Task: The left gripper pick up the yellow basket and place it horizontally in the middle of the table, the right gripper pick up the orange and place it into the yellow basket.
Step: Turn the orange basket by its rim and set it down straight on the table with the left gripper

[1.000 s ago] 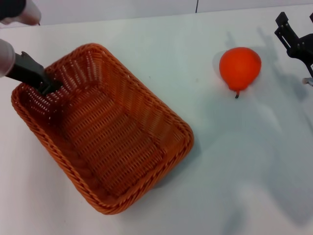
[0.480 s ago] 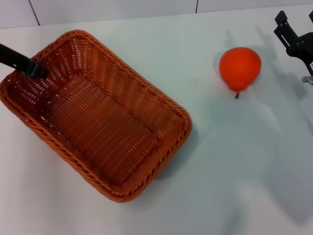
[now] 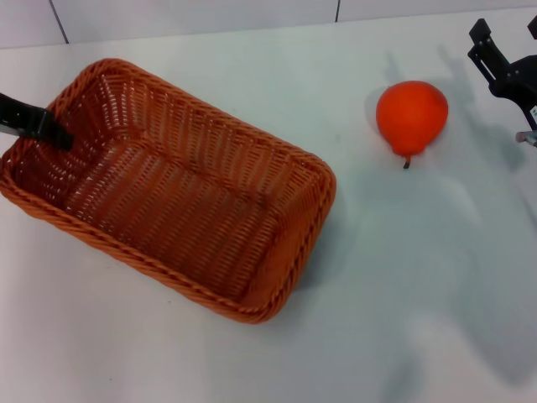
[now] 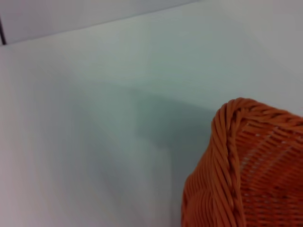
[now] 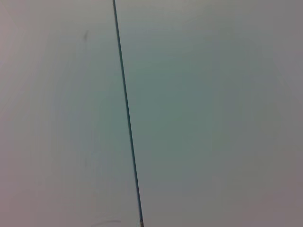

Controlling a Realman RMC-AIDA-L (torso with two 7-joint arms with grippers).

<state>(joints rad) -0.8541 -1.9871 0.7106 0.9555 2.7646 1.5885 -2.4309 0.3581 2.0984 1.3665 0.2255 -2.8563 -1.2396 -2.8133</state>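
The basket (image 3: pixel 168 201), an orange-brown woven wicker tray, lies on the left half of the white table, its long side running nearly across the head view and tilted slightly. My left gripper (image 3: pixel 38 124) is at the basket's left short end, shut on the rim with one black finger inside. A corner of the basket (image 4: pixel 236 165) shows in the left wrist view. The orange (image 3: pixel 411 116) rests on the table at the right, stem toward me. My right gripper (image 3: pixel 508 38) hangs open at the far right, beyond the orange and apart from it.
The white table (image 3: pixel 403 277) stretches bare in front of the orange and right of the basket. A dark seam (image 5: pixel 127 118) crosses the surface in the right wrist view. Wall panels line the table's far edge.
The basket has turned with my left gripper, swinging from a diagonal lie to nearly crosswise. The gripper end moved left. The orange and the right gripper have not moved.
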